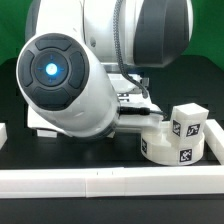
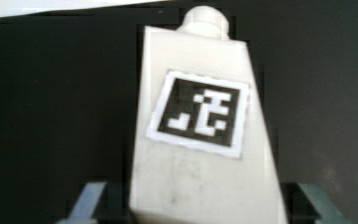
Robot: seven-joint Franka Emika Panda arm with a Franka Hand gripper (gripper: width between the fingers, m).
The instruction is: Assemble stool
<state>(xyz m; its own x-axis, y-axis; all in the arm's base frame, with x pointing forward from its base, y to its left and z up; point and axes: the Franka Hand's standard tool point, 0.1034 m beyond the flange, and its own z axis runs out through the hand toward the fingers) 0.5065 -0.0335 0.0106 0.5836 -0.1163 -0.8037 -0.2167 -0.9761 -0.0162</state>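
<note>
In the wrist view a white blocky stool leg (image 2: 197,130) with a square tag lies on the black table, its rounded peg end pointing away from the gripper. My gripper (image 2: 202,205) straddles its near end, closed on it. Both fingers (image 2: 92,200) press against the leg's sides. In the exterior view the round white seat (image 1: 165,150) lies at the right, with another tagged leg (image 1: 188,122) standing on top of it. The arm's bulk hides the gripper and the straddled leg there.
White border rails run along the near edge (image 1: 110,181) and the right side (image 1: 216,148) of the black table. The robot's large white body (image 1: 65,85) fills the middle and left of the exterior view.
</note>
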